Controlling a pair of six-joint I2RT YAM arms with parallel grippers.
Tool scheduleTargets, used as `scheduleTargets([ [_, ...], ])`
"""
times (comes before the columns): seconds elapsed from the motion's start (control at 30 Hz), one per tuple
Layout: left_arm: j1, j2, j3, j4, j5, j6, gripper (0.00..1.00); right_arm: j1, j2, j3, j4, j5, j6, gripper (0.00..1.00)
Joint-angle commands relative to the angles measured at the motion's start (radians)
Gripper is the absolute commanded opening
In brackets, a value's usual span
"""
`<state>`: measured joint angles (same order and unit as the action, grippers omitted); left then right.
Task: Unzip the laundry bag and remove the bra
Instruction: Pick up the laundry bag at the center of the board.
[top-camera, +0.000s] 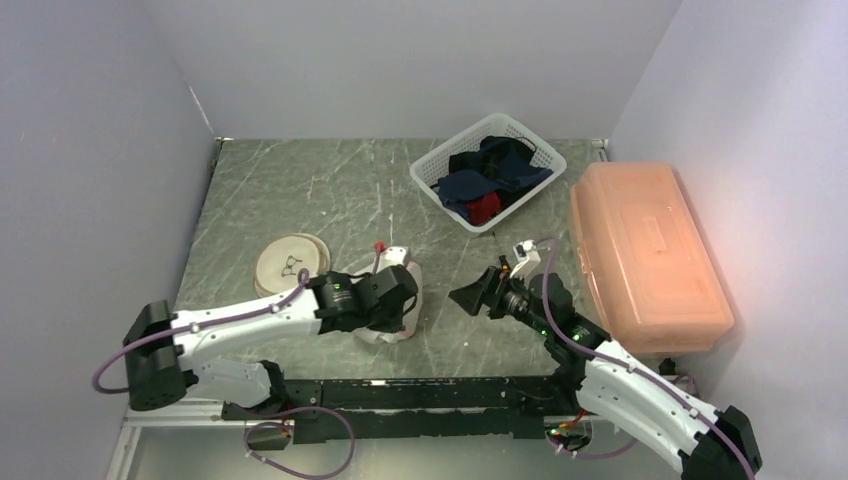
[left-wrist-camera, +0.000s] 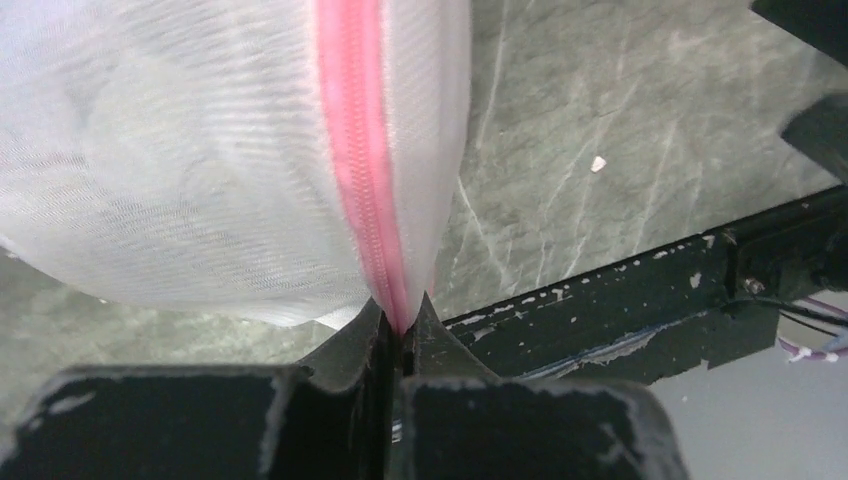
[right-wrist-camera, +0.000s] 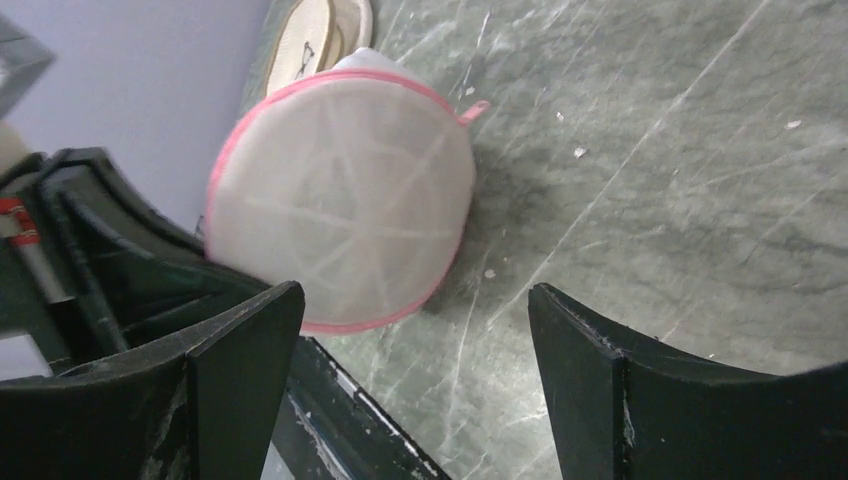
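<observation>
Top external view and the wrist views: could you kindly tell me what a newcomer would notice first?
The round white mesh laundry bag with its pink zipper stands out at centre-left, pinched at the zipper seam by the shut left gripper. The right gripper faces it, jaws wide open. A big orange box lies at the far right.

Robot lab cell, plain walls (top-camera: 400, 60), marble-look table (top-camera: 300, 190)
</observation>
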<state>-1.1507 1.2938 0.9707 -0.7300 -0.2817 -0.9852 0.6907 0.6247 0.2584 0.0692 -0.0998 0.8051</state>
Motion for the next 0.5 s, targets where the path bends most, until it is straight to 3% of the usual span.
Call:
scheduleTargets([
  [0.0, -0.002, -0.166, 0.082, 0.028, 0.006, 0.274, 0.03, -0.165, -0.001, 0.102, 0.013, -0.225, -0.051, 0.89],
  [0.1, 0.0, -0.265, 0.126, 0.053, 0.201, 0.513, 0.03, -0.31, -0.024, 0.108, 0.156, -0.49, -0.021, 0.91],
  [0.17, -0.001, -0.318, 0.16, 0.038, 0.324, 0.618, 0.03, -0.34, -0.046, 0.115, 0.262, -0.629, -0.001, 0.91],
  [0.47, 0.0, -0.474, 0.234, 0.064, 0.698, 0.848, 0.03, -0.339, -0.035, 0.125, 0.715, -0.829, 0.195, 0.91],
])
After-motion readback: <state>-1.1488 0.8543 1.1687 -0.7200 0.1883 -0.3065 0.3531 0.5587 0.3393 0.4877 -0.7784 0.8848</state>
